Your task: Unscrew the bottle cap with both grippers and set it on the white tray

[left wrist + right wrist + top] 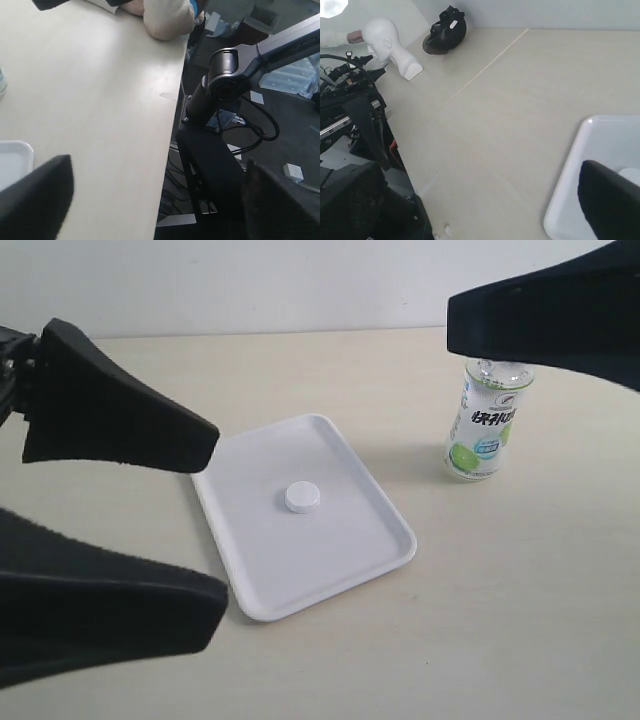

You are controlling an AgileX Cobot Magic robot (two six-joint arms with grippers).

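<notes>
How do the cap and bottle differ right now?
The cap lies on the tray; the bottle stands on the table, off it. The cap is plain white and low; the bottle is clear, labelled and taller. Both are round.

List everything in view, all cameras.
bottle cap: one, white, on the white tray
white tray: one, white, mid-table
bottle: one, clear with white-green label, upright, right of tray
table: one, beige
mannequin head: one, white, near table edge
helmet-like object: one, black, near the head
cloth bundle: one, beige, at table edge
arms: two, black, beside table
left jaws: one pair, black, open, left of tray
right jaws: one pair, black, open, near bottle top
</notes>
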